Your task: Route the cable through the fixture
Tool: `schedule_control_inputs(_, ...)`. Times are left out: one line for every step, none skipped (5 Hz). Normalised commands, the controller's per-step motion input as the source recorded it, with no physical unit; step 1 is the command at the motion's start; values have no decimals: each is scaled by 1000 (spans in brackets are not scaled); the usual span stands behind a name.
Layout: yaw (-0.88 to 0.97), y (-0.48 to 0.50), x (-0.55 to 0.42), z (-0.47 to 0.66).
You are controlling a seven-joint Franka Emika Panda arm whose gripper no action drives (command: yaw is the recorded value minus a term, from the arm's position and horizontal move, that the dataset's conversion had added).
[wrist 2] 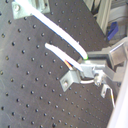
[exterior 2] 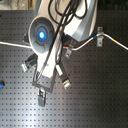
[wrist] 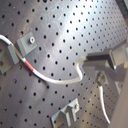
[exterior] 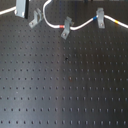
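Cable (exterior: 82,24): white, along table (exterior: 65,85) at twelve o'clock, passing tilted clip (exterior: 66,29). End effector (wrist: 84,60) clamped on cable. I judge threading underway; next, seat cord into clip.

My feeds show a matte black board (exterior: 65,85) dotted with a regular grid of holes. The cable (exterior: 82,24) is white, with a red band (exterior: 60,25) and separate blue and yellow bands (exterior: 115,22). All three clips are plain grey, the fixture (exterior: 34,21) included.
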Motion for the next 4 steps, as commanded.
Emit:
schedule_control_inputs(320,-104,-397,446)
schedule_control_inputs(263,-1,-411,326)
schedule_control_inputs(226,8,-408,316)
schedule_control_inputs(180,-76,-381,323)
